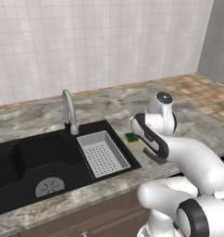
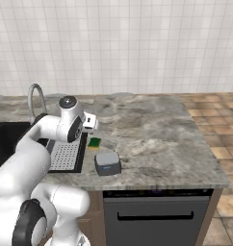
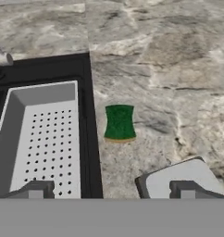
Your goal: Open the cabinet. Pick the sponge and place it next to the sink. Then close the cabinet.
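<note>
The gripper stands wide open and holds nothing. The sponge lies green face up on the counter, just ahead of the fingertips and between their lines, beside the sink rim, apart from the gripper.

The placing looks done, so the closing of the cabinet is judged to remain. The risk lies in pulling away: a low or sideways swing could brush the sponge and push it over the rim into the perforated grey tray inside the sink, or knock the small grey box that sits close under the right fingertip. A straight lift would avoid both.

The counter is mottled grey-brown stone. Behind it is a white tiled wall, with a faucet past the sink's far edge and a dark appliance front below the counter.
</note>
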Robot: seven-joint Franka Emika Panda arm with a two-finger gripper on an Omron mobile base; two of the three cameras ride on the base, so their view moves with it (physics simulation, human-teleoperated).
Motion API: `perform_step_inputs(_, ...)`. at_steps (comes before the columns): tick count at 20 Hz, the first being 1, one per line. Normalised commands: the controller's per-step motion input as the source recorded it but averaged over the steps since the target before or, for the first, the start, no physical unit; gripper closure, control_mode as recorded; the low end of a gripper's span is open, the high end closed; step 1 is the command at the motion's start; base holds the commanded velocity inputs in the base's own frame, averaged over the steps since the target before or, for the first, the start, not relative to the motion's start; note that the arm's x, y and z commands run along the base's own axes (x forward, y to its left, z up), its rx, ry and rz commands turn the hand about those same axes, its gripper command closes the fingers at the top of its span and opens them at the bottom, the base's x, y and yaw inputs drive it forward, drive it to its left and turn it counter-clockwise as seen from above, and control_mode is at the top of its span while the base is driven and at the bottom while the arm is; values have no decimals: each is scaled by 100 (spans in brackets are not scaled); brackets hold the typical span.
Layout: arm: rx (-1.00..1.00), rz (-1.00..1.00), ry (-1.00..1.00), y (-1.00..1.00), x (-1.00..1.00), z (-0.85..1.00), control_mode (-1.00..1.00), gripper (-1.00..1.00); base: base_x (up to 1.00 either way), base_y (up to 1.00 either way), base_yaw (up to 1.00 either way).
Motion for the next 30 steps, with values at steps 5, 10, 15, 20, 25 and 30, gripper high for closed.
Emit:
perform_step_inputs(5,0,0,2,0,-70,96,-100,-100,0,0,0)
perform_step_inputs(10,0,0,11,0,-55,99,-100,-100,0,0,0)
perform_step_inputs(15,-4,0,25,0,-58,89,-100,-100,0,0,0)
perform_step_inputs(20,-6,0,43,0,-31,18,-100,-100,0,0,0)
perform_step_inputs(25,0,0,15,0,-51,-6,-100,-100,0,0,0)
perform_step_inputs(30,1,0,-3,0,-32,-26,-100,-100,0,0,0)
